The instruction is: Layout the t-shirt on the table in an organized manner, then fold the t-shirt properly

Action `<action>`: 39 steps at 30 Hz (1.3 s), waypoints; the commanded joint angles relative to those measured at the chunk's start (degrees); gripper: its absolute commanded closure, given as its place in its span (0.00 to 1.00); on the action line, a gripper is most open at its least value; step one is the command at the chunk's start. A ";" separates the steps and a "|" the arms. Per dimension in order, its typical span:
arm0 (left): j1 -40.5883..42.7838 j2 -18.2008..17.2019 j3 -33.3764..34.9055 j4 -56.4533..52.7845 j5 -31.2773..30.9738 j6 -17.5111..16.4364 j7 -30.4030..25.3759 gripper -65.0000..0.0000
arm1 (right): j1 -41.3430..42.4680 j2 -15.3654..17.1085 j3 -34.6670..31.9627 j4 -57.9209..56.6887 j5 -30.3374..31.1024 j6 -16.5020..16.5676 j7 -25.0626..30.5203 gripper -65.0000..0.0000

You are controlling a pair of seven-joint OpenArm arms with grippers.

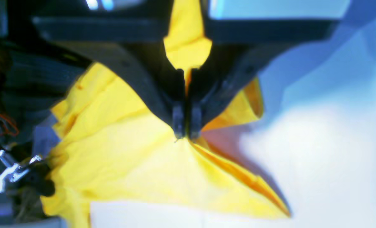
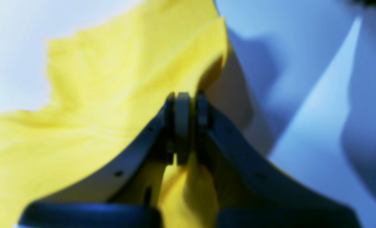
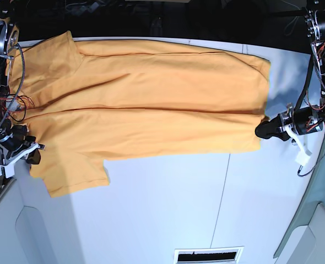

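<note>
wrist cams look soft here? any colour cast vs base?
Left wrist view: blurred, blue-tinted; t-shirt oversaturated yellow, left gripper pinching it. Right wrist view: blurrier, same cast on the table, right gripper closed on cloth. Base view: sharp, shirt reads orange.

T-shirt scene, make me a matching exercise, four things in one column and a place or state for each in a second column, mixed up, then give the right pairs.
Column one:
1. t-shirt
2. table
3. left gripper
4. right gripper

Column two:
A. white, with a thin dark seam line
B. shut on cloth at the right edge of the base view
C. orange-yellow, stretched out wide between the two arms
D. shut on cloth at the left edge of the base view, beside a sleeve

Pairs: 1-C, 2-A, 3-B, 4-D
</note>
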 commanded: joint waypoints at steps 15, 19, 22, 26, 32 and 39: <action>1.40 -6.67 -0.28 1.09 -19.42 -0.67 12.06 1.00 | -16.44 3.17 9.05 35.63 23.61 0.42 -24.20 1.00; 4.98 -7.80 -0.28 4.11 -19.42 -0.67 12.06 1.00 | -23.87 3.15 10.58 42.97 25.88 0.46 -25.55 1.00; 9.22 -8.15 -0.28 8.83 -19.42 -0.67 12.06 1.00 | -29.46 3.08 11.58 46.47 26.97 0.46 -25.55 1.00; 14.67 -8.31 -0.31 15.10 -19.42 -0.67 12.06 1.00 | -35.89 2.82 12.11 48.04 28.20 0.46 -25.33 1.00; 18.18 -8.26 -0.28 16.48 -19.42 -0.67 12.06 1.00 | -42.93 0.42 12.09 47.71 28.13 0.33 -25.29 1.00; 18.58 -7.89 -0.31 16.50 -19.42 -0.67 12.06 0.84 | -43.56 -1.75 12.31 47.50 27.63 0.26 -22.43 0.50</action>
